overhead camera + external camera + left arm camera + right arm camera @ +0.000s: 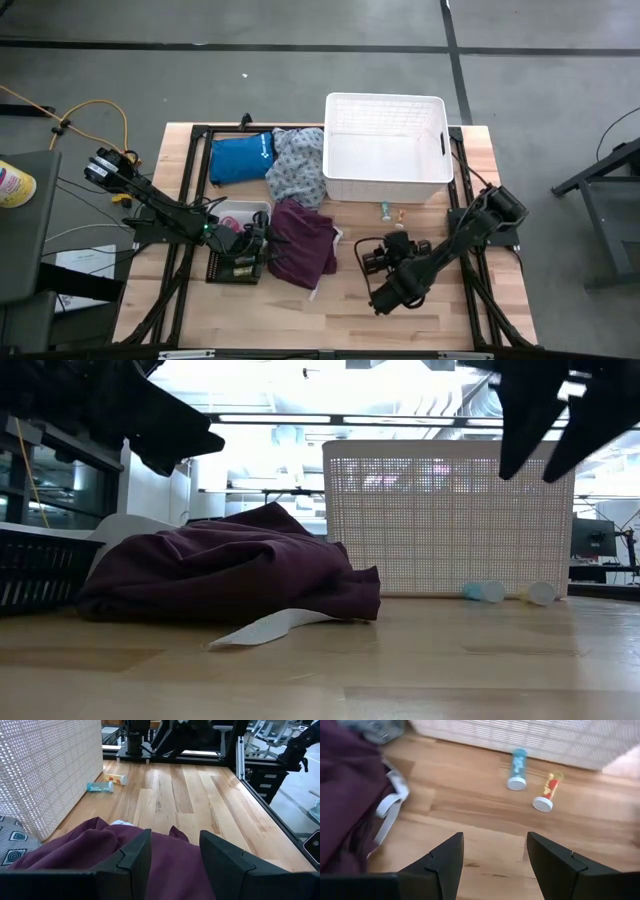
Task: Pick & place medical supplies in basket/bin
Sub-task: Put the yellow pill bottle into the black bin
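Stock on my counter (340, 310): one basket (386, 148), two vials (517, 768), two garments.
My left claw (172, 852) gapes empty above the maroon garment (303, 243); right claw (492, 857) gapes near the vials; crate contents unclear.

text: none legible | blue pouch (241, 158) — white mark, unreadable

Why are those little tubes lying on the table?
Two small vials, a blue one and a yellow-red one, lie tipped over on the table just outside the empty white basket, not inside it.
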### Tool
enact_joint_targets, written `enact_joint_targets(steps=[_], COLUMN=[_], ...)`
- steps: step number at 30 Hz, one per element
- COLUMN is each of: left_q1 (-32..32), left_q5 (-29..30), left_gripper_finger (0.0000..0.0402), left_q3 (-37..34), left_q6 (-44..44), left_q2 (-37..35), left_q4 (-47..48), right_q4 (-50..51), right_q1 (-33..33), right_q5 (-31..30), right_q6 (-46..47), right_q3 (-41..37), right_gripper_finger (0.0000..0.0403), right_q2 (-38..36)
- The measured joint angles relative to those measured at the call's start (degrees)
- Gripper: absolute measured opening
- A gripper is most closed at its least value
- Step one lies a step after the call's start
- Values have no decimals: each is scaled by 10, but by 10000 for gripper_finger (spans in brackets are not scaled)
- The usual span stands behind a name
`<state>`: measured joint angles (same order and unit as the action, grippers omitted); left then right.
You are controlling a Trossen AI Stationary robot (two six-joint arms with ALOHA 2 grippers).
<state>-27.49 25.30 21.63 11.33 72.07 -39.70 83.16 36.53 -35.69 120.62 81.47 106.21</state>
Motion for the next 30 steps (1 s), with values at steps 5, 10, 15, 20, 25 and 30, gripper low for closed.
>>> enact_joint_targets(steps=[5,10,15,20,25,30], left_q1=[0,0,0,0,0,0], left_q5=[0,0,0,0,0,0], left_gripper_finger=[159,159,159,159,159,159], left_q3=[0,0,0,0,0,0], left_q6=[0,0,0,0,0,0], left_q2=[0,0,0,0,0,0], left_q4=[0,0,0,0,0,0], right_q4=[-20,-35,-39,-50,-89,-144], right_q1=[-1,-17,-46,-85,-113,-122], right_q5=[8,68,70,71,58,57], right_q6=[106,169,172,152,131,128], right_q3=[-43,-85,-114,-134,-161,-200], right_gripper_finger=[206,206,206,206,206,206], right_q2=[0,0,1,1,1,1])
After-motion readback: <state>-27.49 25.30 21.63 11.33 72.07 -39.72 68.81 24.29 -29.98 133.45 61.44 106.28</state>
